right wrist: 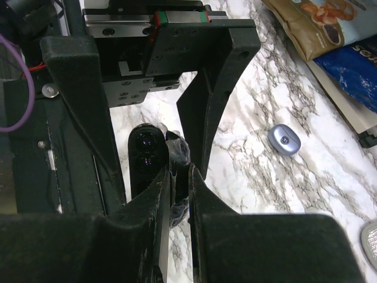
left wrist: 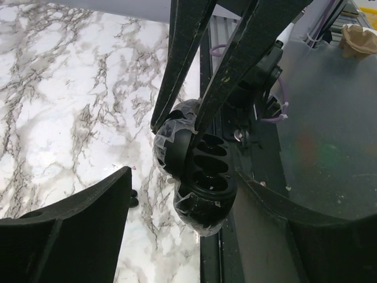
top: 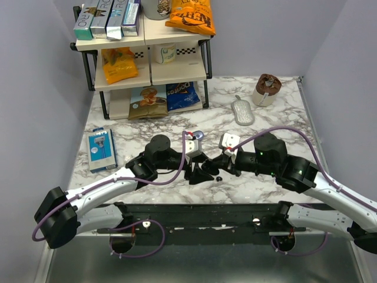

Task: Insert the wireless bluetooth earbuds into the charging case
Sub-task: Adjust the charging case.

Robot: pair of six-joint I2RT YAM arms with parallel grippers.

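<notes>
**Case pinched by the right gripper, left jaws straddling it**

The open black case (left wrist: 200, 177) is held up above the middle of the marble table (top: 277, 127), near its front edge, lid swung up. The left wrist view shows a ribbed inner face. The right wrist view shows two round, glossy wells, and I cannot tell whether anything sits in them.

One tiny black earbud (top: 219, 177) lies loose on the marble at about 5 o'clock from the case, well below it. I cannot place the second bud.

The right gripper (right wrist: 179, 171) reaches in from 3 o'clock, its fingers clamped on the raised half of the case. The left gripper (top: 202, 172) comes from 9 o'clock with its jaws spread, one finger on each side of the case. Bare marble shows between the case and one finger; whether the other finger touches it is unclear.

A small blue-grey pod (right wrist: 284, 140) rests at about 11 o'clock from the case, well apart. A blue box (top: 101, 150) lies flat at 9 o'clock near the table's left edge. A grey oval pad (top: 242, 112) and a cup (top: 267, 89) stand at 1 o'clock. A shelf (top: 147, 73) of snack bags fills the far left corner at 11 o'clock.
</notes>
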